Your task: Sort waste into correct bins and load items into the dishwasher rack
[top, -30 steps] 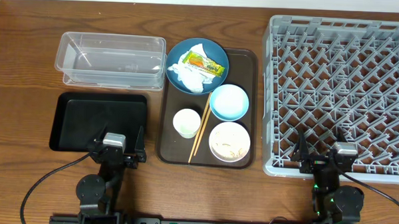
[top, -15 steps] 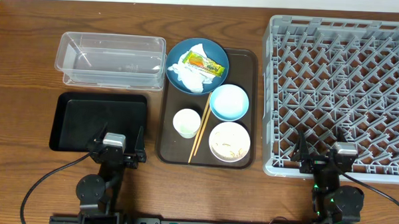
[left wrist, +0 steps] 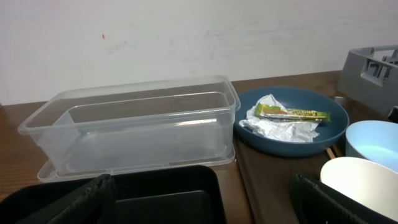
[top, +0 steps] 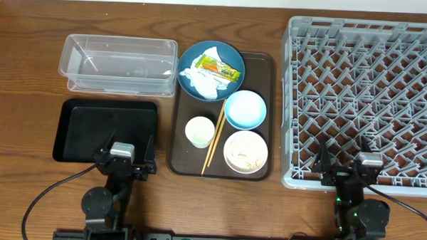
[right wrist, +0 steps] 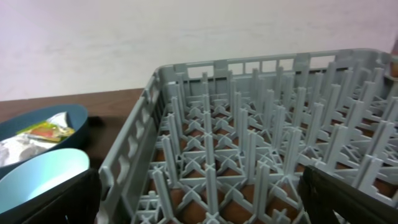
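Both arms sit at bottom of frame; left jaws and right jaws spread wide, holding nothing. The tissue and wrapper lie on blue plate, upper centre. Recommended: left arm pinches wrapper alone from above, clear of the tissue.

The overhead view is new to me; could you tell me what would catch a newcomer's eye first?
The large grey dishwasher rack fills the right side. At centre, a dark brown tray carries a dark blue plate holding crumpled tissue and a snack wrapper. A clear tub and a black tray sit on the left.
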Controlling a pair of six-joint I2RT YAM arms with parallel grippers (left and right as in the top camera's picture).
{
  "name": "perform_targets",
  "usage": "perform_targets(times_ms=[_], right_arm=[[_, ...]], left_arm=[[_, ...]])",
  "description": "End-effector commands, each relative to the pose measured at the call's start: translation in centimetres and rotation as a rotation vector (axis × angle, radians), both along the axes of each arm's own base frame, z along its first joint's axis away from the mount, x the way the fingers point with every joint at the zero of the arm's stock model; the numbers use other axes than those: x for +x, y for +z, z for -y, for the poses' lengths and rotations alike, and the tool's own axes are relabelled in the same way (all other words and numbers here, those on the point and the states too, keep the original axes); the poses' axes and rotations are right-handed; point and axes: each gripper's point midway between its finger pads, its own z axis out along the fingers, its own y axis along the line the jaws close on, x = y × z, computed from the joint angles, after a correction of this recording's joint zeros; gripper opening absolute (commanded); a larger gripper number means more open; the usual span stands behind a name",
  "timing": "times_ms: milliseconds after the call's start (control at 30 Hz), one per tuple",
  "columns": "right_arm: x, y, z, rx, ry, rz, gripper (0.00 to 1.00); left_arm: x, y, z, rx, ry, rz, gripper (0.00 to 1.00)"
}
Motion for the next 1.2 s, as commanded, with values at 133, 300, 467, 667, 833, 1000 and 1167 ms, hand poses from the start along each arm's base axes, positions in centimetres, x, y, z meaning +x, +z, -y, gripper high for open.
perform_targets(times_ms=[133, 300, 467, 667, 833, 1000, 1167], right_arm=[[0.0, 0.0, 0.6, 0.006, -0.034, 0.004, 0.99], [0.0, 0.0, -1.0, 0.047, 0.057, 0.001, 0.99], [-0.1, 1.1, -2.0, 0.049, 0.117, 0.038, 0.99], [-0.9, 6.0, -2.2, 0.055, 0.132, 0.147, 0.99], [-1.9, 11.0, -2.1, 0.029, 0.126, 0.220, 0.99], [-1.3, 14.3, -2.1, -0.040, 0.124, 0.207, 0.99], [1.3, 15.3, -2.3, -0.036, 0.135, 0.041, 0.99]], left_arm=[[-0.1, -1.5, 0.1, -0.002, -0.008, -0.047, 0.91], [0.0, -1.5, -0.2, 0.000, 0.010, -0.047, 0.98], [0.1, -1.0, -0.6, -0.053, 0.042, -0.032, 0.98], [-0.2, 2.3, -0.6, -0.079, 0.042, 0.033, 0.98], [-0.3, 6.6, -0.2, -0.079, 0.018, 0.067, 0.98], [0.9, 10.7, 0.3, -0.085, -0.017, 0.012, 0.98], [4.2, 13.3, 0.6, -0.103, -0.038, -0.181, 0.98]])
